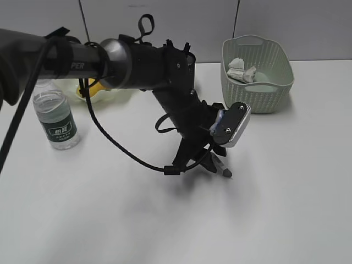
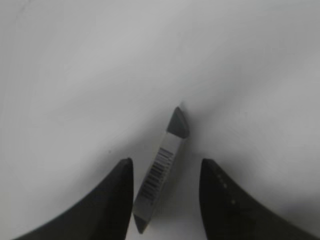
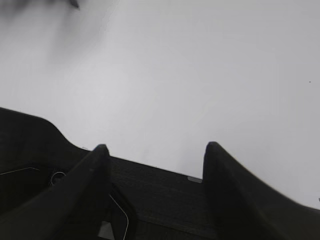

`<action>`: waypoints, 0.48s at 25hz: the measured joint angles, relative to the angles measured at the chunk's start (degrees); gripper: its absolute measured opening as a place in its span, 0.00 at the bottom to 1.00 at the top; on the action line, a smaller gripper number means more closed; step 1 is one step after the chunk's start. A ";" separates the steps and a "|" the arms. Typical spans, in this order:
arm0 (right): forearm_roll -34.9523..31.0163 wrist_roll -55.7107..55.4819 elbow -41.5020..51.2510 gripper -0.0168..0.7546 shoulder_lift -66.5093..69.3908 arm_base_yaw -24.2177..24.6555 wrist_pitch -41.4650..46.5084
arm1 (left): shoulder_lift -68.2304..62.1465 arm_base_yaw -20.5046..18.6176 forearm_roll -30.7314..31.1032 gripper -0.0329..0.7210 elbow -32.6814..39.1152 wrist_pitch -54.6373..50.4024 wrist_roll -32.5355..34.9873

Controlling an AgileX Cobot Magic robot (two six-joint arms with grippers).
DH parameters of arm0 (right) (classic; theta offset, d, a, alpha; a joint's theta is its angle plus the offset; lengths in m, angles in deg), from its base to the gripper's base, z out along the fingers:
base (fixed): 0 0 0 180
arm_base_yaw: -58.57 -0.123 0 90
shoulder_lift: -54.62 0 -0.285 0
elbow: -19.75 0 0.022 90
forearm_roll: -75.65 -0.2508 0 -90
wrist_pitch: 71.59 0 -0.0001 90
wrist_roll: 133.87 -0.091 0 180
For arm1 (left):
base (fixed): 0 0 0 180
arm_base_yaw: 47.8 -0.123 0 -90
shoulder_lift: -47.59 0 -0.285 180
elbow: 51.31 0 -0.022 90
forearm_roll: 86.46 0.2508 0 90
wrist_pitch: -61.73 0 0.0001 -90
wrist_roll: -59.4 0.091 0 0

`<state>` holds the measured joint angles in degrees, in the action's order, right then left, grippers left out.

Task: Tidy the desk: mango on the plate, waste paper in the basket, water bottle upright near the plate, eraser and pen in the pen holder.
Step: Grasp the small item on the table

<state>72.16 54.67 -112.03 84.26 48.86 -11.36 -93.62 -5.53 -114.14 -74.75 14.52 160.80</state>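
Left arm reaching down over the eraser on the desk (image 1: 110, 220).

The left gripper (image 2: 167, 195) is standing released, its jaws parted and straddling the eraser (image 2: 161, 172), which is lying flat between them, not yet pinched. Its long axis is running away from the wrist, slightly slanted, nearer the left finger (image 2: 117, 200). The right gripper (image 3: 155, 165) is hanging open over bare desk, well apart, so the left arm is the nearer one.

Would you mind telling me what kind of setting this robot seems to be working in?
Probably a lab bench staged as an office desk: a plain white desk against grey wall panels, a water bottle, a pale green basket holding waste paper, and a small barcoded eraser.
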 joint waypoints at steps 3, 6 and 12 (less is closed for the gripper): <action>0.00 0.00 0.00 0.63 0.00 0.00 -0.04 | 0.00 -0.17 -1.15 0.49 0.00 0.16 0.00; 0.00 -0.11 0.00 0.63 0.00 0.00 -0.04 | 0.00 -0.43 -1.38 0.49 0.00 1.81 0.00; 0.00 -0.15 0.00 0.63 0.00 0.00 -0.06 | 0.00 -0.47 -1.54 0.49 0.00 2.51 0.00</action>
<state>72.16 54.51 -112.03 84.26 48.86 -11.42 -93.62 -6.00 -115.68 -74.75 17.02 160.80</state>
